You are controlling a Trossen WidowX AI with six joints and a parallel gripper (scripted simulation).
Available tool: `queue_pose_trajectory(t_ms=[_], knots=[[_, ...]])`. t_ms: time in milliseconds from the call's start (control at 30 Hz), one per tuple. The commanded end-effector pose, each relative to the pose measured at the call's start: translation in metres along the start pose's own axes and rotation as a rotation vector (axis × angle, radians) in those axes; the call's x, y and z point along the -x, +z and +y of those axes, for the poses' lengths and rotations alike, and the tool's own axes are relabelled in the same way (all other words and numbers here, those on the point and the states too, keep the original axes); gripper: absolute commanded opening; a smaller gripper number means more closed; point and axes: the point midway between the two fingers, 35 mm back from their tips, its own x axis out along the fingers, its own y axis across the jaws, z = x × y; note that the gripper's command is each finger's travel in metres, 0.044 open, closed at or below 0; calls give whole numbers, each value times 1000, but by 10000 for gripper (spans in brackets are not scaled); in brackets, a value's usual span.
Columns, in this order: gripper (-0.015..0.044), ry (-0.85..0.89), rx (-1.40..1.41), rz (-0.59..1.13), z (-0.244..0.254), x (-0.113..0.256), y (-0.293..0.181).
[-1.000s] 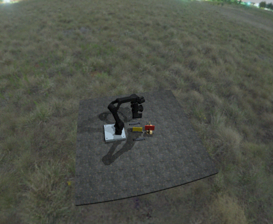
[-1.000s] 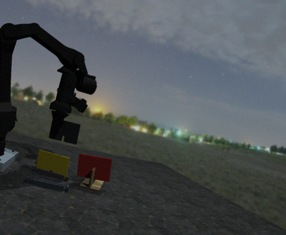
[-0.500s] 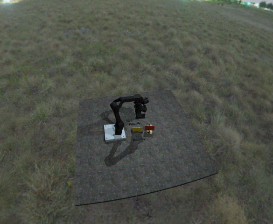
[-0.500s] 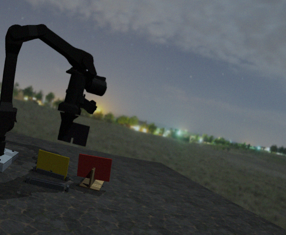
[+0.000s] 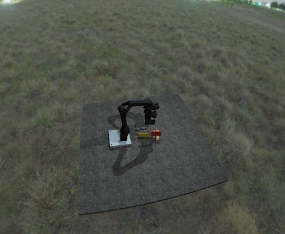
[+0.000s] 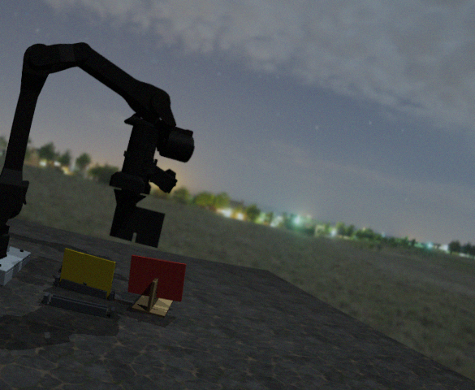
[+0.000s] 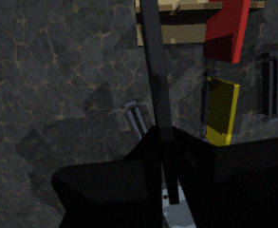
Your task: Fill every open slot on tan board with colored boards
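Observation:
My gripper (image 5: 147, 122) (image 6: 123, 228) (image 7: 160, 130) is shut on a dark, nearly black board (image 5: 152, 122) (image 6: 149, 227) (image 7: 157, 62). The board hangs upright in the air, its notch facing down in the exterior view. The standing tan board (image 5: 156, 128) (image 6: 153, 292) (image 7: 186, 7) is lower than the held board. A red board (image 5: 156, 133) (image 6: 157, 277) (image 7: 228, 33) stands upright and crosswise on it. A yellow board (image 5: 143, 135) (image 6: 87, 270) (image 7: 221, 111) stands in its holder (image 6: 82, 288) beside the tan board. The tan board's slots are too small or hidden to make out.
One empty dark holder (image 5: 140, 129) (image 7: 139, 118) lies on one side of the yellow board; another (image 5: 145, 145) (image 6: 78, 305) (image 7: 271, 85) lies on its other side. The arm's pale base plate (image 5: 114, 139) (image 6: 17, 257) stands beyond the holders from the tan board.

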Motion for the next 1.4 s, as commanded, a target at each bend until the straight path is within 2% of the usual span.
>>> queue_pose_trajectory(t_ms=[0, 967, 1367], knots=[[0, 7, -12, -11, -2, 3, 11], [0, 13, -116, -10, -34, 0, 70], [0, 13, -116, -10, -34, -24, 70]])
